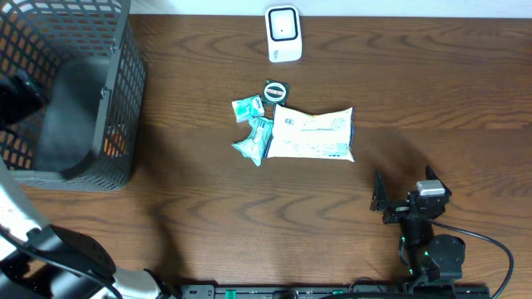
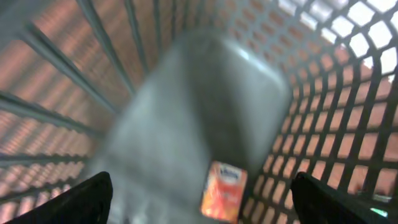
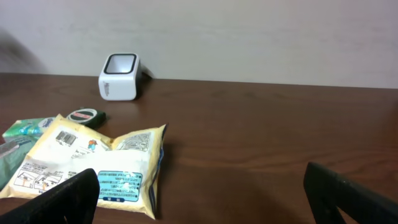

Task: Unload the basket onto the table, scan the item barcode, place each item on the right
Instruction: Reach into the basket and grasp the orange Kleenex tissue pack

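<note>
Brown tabletop (image 1: 432, 75) is holding packets (image 1: 312, 133) waiting; orange pack (image 2: 224, 190) is sitting in the basket (image 2: 348, 124); left claw (image 2: 205, 199) and right claw (image 3: 208, 196) are gaping, empty.

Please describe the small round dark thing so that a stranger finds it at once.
Start at the white scanner at the table's far edge. In front of it lies a cluster of packets; the round tin sits at its scanner end, beside the large pouch. It alone is round and dark.

Overhead cam: straight down, wide, over brown wooden table (image 1: 249, 216). Left wrist cam close inside dark mesh basket (image 2: 348, 93), aimed down. Right wrist cam low, facing white box scanner (image 3: 119, 77) & pale yellow printed packet (image 3: 93, 168), both shared w/ overhead
</note>
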`<state>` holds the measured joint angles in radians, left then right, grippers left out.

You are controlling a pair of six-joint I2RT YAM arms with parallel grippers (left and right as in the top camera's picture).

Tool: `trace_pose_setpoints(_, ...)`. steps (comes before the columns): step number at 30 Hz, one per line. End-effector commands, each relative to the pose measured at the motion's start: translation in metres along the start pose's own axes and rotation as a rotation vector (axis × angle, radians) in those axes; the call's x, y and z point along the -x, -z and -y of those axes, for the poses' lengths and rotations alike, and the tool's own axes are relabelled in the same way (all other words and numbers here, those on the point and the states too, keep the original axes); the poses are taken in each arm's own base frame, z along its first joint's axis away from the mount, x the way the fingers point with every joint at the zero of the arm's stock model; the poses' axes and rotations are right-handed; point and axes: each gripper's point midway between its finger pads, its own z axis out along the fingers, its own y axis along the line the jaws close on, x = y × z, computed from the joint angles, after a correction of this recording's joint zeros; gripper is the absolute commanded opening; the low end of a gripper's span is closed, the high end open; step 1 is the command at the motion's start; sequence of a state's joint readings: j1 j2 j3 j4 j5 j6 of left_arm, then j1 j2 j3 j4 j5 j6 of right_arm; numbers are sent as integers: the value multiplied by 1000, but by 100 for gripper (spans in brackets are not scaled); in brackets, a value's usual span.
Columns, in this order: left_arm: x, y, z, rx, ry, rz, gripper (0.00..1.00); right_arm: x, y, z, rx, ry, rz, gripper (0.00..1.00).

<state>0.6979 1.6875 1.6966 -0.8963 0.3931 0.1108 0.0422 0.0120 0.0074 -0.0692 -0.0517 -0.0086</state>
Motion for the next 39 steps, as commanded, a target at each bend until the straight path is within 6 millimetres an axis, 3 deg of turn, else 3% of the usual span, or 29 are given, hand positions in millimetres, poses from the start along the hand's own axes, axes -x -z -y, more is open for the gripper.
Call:
trace_pose_setpoints(1, -23, -22, 0, -52, -15, -119, 91, 0, 0, 1, -7, 7, 0, 99)
trace_pose_setpoints(10, -91, -63, -12, -108, -38, -431, 91, 0, 0, 1, -7, 7, 0, 99)
trace_pose_setpoints(16, -118, -79, -14, -156, -65, -549, 90, 0, 0, 1, -7, 7, 0, 99)
trace_pose_setpoints(20, -130, -86, -3, -263, -106, -589, 91, 0, 0, 1, -7, 7, 0, 99)
trace_pose_setpoints(30, -147, -100, 5, -306, -154, -659, 90, 0, 0, 1, -7, 7, 0, 99)
trace_pose_setpoints(39, -143, -114, 7, -300, -190, -630, 90, 0, 0, 1, -7, 7, 0, 99)
